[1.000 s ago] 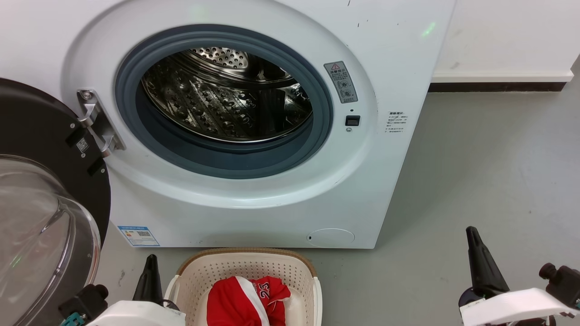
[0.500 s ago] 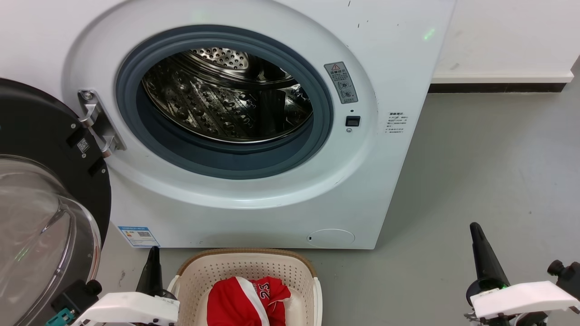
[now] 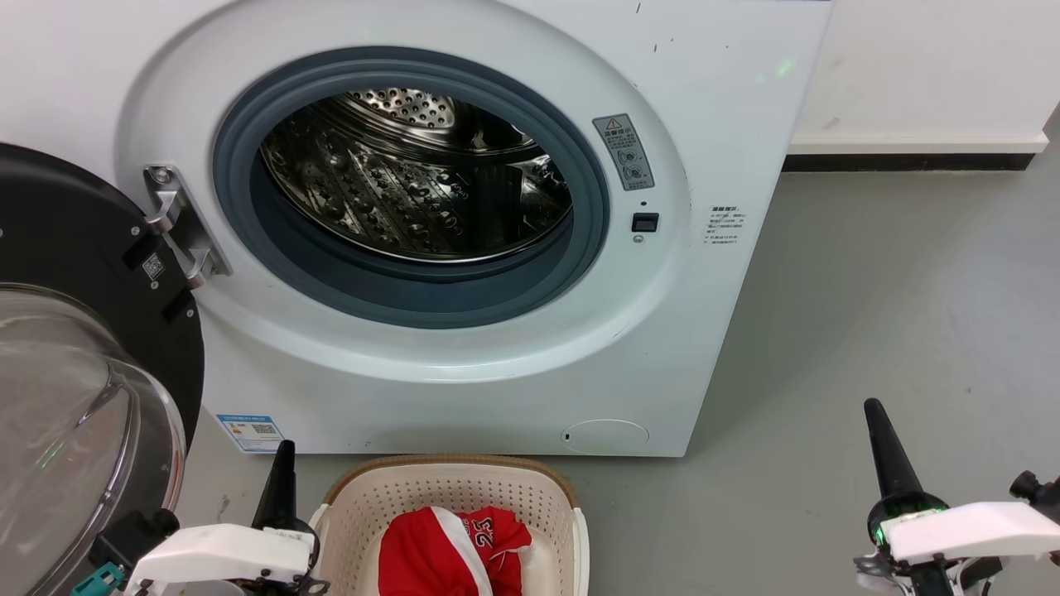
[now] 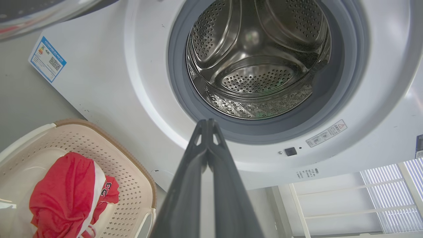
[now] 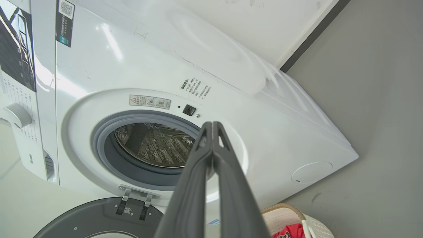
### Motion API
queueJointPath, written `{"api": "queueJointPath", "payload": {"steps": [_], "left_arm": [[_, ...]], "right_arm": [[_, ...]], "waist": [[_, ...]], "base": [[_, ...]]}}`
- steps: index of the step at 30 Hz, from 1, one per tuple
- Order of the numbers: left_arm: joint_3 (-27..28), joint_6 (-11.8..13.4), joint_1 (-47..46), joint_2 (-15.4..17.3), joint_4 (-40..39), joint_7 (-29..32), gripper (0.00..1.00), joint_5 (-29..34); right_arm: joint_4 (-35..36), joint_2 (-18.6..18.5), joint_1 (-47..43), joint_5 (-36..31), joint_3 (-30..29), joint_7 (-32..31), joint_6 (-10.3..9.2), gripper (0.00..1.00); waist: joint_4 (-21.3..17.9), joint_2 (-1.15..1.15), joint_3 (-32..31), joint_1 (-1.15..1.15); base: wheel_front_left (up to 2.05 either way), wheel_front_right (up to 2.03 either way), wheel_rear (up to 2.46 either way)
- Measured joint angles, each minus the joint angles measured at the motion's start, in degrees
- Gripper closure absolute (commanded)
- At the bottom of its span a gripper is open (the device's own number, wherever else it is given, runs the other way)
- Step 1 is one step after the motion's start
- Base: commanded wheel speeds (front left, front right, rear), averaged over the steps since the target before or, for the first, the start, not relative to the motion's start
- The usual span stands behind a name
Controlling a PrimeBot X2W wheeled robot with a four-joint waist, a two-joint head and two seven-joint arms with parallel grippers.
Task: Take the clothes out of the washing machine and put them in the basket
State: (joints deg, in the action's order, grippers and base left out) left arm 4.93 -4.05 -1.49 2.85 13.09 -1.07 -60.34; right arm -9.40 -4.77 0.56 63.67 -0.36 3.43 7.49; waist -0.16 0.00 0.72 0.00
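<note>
The white washing machine (image 3: 729, 108) stands with its door swung open to the left, and its steel drum (image 3: 414, 182) holds nothing I can see. Red clothes (image 3: 451, 550) with a white panel and print lie in the cream basket (image 3: 447, 488) on the floor in front of it; they also show in the left wrist view as red clothes (image 4: 62, 195) in the basket (image 4: 132, 185). My left gripper (image 3: 284, 451) is shut, just left of the basket. My right gripper (image 3: 873, 407) is shut, low at the right over the floor. Both hold nothing.
The open glass door (image 3: 74, 397) with its black rim bulges out at the lower left beside my left arm. Grey floor (image 3: 894, 281) stretches to the right of the machine up to a white wall with a dark baseboard (image 3: 903, 159).
Both arms have risen slightly: the left fingertip moved up and a little right, the right fingertip up and right. The clothes and basket have not moved.
</note>
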Motion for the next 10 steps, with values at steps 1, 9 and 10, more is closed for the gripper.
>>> {"api": "queueJointPath", "payload": {"steps": [1,9,10], "left_arm": [[0.0,0.0,0.0,0.0,0.0,0.2,1.00,-0.6],[0.4,-0.5,-0.9,0.0,0.1,1.5,1.00,-5.7],[0.4,-0.5,-1.0,0.0,0.2,1.5,1.00,-6.3]], "right_arm": [[-0.1,0.0,0.2,0.7,-0.1,-0.2,0.01,1.00],[-0.7,0.0,0.9,5.5,-0.6,-1.4,0.00,1.00],[-0.8,0.0,1.0,6.1,-0.7,-1.5,0.00,1.00]], "waist": [[0.0,0.00,0.0,0.00],[0.0,0.00,-0.1,0.00],[0.0,0.00,-0.1,0.00]], "base": [[0.00,0.00,0.00],[0.00,0.00,0.00],[0.00,0.00,0.00]]}}
